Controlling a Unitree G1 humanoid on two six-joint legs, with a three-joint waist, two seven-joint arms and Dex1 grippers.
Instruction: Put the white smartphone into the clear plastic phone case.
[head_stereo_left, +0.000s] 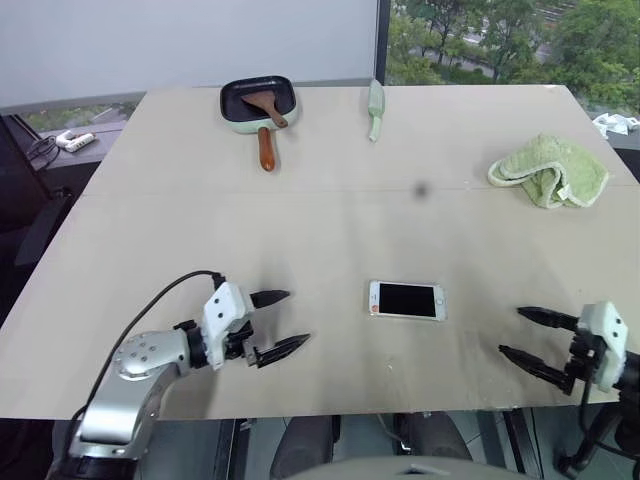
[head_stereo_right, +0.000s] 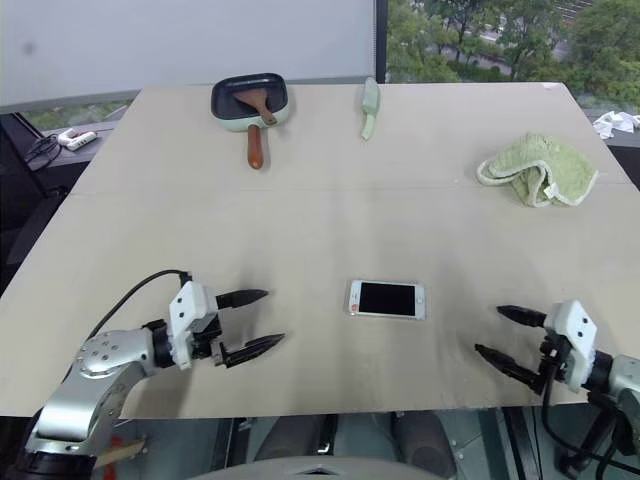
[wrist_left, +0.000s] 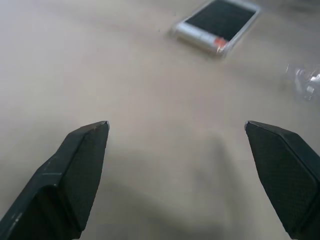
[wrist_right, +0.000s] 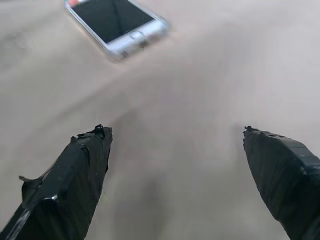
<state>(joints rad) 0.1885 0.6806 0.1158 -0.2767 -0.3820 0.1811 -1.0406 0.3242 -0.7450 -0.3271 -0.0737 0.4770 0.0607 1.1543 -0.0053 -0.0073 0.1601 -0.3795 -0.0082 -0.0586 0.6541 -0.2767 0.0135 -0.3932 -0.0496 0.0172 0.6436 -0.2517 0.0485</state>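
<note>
Surface: a wide beige table (head_stereo_left: 330, 200), matt, with a faint seam running across its middle; beyond its far edge a pale wall and a window giving on green trees; dark floor to the left with a white power strip (head_stereo_left: 74, 141) and cables.

Far side of the table: at about 11 o'clock from its centre a small pale green square pan (head_stereo_left: 257, 104), dark inside, with a brown wooden handle pointing toward the near edge and a brown spatula (head_stereo_left: 264, 106) lying in it; at about 12 o'clock a pale green knife (head_stereo_left: 375, 108) lying flat; at about 2 o'clock a crumpled green cloth (head_stereo_left: 550, 170).

Task's thing: the white smartphone (head_stereo_left: 406, 300) lies flat, screen up, long side across the table, on the near half, its reddish mark at the left end; a glossy transparent piece lies apart from it, toward the near edge, in the left wrist view, which may be the clear plastic phone case (wrist_left: 220, 48), though I cannot tell how fully, if at all, the phone is seated in a case.

Jaws: left gripper (head_stereo_left: 278, 322) at roughly 8 o'clock of the phone, fingers spread wide and empty, well apart from it; right gripper (head_stereo_left: 527, 335) at roughly 4 o'clock, fingers likewise spread and empty, near but not touching; the phone lies between the two.
</note>
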